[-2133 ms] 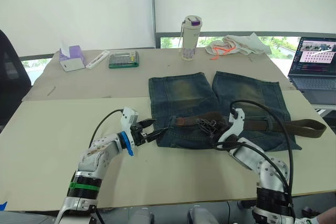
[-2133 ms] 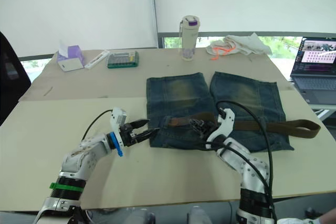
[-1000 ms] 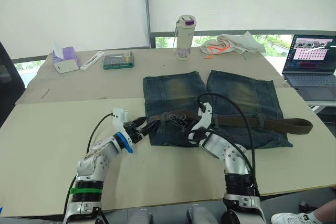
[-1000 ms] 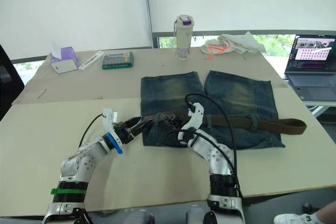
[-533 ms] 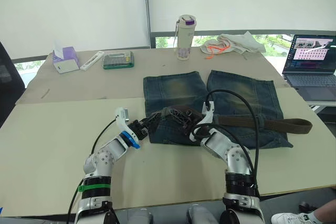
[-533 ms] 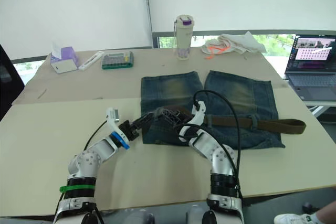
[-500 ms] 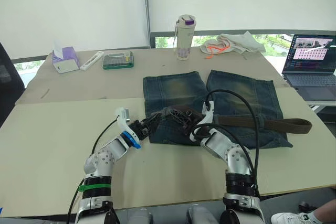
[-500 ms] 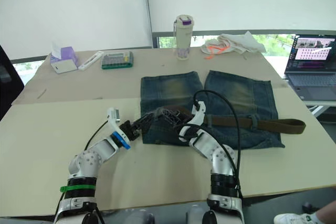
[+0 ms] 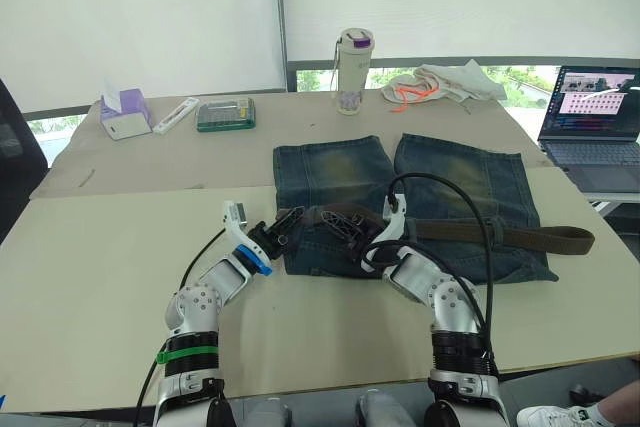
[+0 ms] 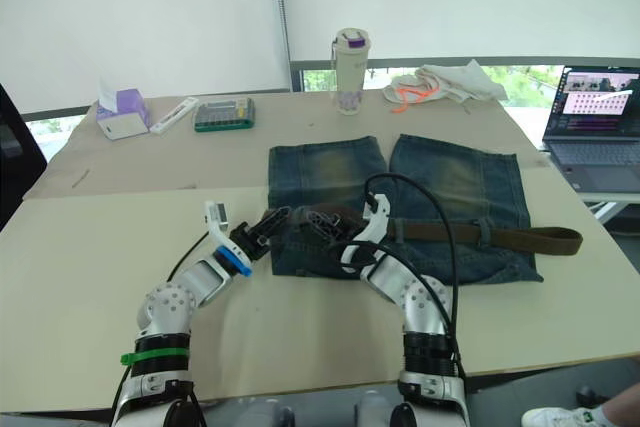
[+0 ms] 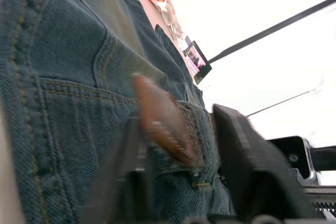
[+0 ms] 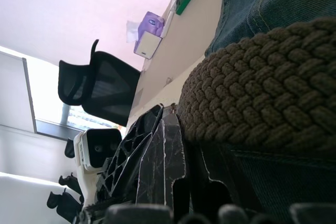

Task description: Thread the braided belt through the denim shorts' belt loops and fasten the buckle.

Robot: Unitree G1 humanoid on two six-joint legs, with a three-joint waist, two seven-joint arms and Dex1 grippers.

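From the head camera I cannot make out the buckle itself: the bunched part of the braided belt (image 9: 500, 236) near the middle of the frame sits behind the right gripper (image 9: 362, 243) and its looping black cable (image 9: 470, 217), and that tangle is too small to read. The belt's long axis runs side to side across the waistband of the denim shorts (image 9: 455, 182), and a bent loop of its slack pokes past the shorts' right edge toward the laptop (image 9: 592, 117) at the right border. The shorts lie flat at centre frame, waistband toward me and legs pointing up-frame toward the bottle (image 9: 350, 71). I can pick out one belt loop (image 9: 493, 231) with the strap passing under it on the right half; the others blur into the denim. The left gripper (image 9: 283, 228) sits at the shorts' left waistband corner, and in its wrist view the two black fingers (image 11: 247, 156) stand on either side of the brown leather tip (image 11: 163, 121) of the belt, still partly open around it against the denim, though the very contact is soft and blurred. In the right wrist view the woven strap fills the upper right with the shorts below it, and the left gripper's black fingers show beyond; the right gripper's own fingers are closed. Up-frame left are a tissue box (image 9: 124, 112) and a green case (image 9: 226, 114).
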